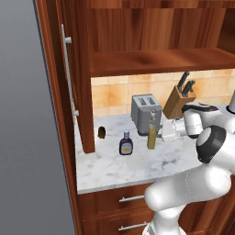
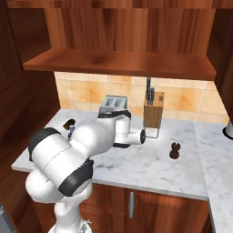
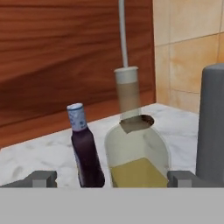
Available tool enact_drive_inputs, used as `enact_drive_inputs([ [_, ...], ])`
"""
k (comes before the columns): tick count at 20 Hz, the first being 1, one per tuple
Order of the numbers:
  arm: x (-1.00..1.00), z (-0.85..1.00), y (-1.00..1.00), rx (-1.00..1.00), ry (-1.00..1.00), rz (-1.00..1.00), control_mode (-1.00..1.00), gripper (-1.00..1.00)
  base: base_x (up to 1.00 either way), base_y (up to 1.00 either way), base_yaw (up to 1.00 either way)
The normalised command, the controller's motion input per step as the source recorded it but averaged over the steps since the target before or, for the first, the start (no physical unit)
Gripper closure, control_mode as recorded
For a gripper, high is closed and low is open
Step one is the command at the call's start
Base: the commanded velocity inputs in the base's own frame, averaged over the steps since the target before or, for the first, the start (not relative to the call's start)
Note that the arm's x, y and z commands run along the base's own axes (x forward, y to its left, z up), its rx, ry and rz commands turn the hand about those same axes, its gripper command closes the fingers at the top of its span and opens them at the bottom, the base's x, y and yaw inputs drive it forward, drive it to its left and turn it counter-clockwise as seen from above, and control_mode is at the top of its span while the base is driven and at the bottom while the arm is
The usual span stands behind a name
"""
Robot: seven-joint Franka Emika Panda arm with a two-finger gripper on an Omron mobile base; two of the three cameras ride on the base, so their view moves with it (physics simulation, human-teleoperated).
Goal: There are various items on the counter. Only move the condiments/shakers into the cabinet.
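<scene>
In the left base view, a veined white-grey marble table (image 1: 105, 170) is seen over reddish-brown drawers. A tall oil bottle (image 1: 152, 133) with a slim neck and yellow-green contents stands in front of a grey two-slot toaster (image 1: 146, 108), and the tool (image 1: 161, 132) is held level just right of it, its fingers reaching to the bottle's side. A small dark bottle (image 1: 125, 143) with a blue cap and yellowish label stands nearer and to the left, apart from the tool. A small brown lump (image 1: 101, 132) lies by the open cabinet door (image 1: 78, 78) of wood grain with its long silver bar handle. A tan knife block (image 1: 178, 100) is seen at the far right.

In the right base view, a dark-brown knobbed pepper mill (image 2: 174, 150) stands alone on the marble, well right of the arm, near the knife block (image 2: 154, 114).

In the hand view, the oil bottle (image 3: 133, 148) is seen close up, clear and rounded, standing between the two fingertips (image 3: 41, 178) with a gap at the left side only; the tool is spread wide and nothing is clamped. The dark bottle (image 3: 85, 148) stands just left of it, the toaster (image 3: 211, 122) at the right.
</scene>
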Motion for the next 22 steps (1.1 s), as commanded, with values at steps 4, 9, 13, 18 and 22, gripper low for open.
enact_drive_inputs([
  [4, 0.21, -0.04, 0.00, 0.00, 0.00, 0.01, -1.00, -1.00, 0.00, 0.00, 0.00],
  [9, 0.05, -0.09, 0.17, 0.00, 0.01, 0.04, -1.00, 1.00, 0.00, 0.00, 0.00],
  [13, -0.07, 0.00, 0.00, 0.00, -0.01, 0.00, -1.00, 1.00, 0.00, 0.00, 0.00],
  [18, -0.77, 0.22, -0.02, 0.03, -0.15, 0.00, -1.00, 1.00, 0.00, 0.00, 0.00],
  [22, -0.92, 0.92, -0.06, 0.14, -0.19, 0.00, -1.00, 1.00, 0.00, 0.00, 0.00],
])
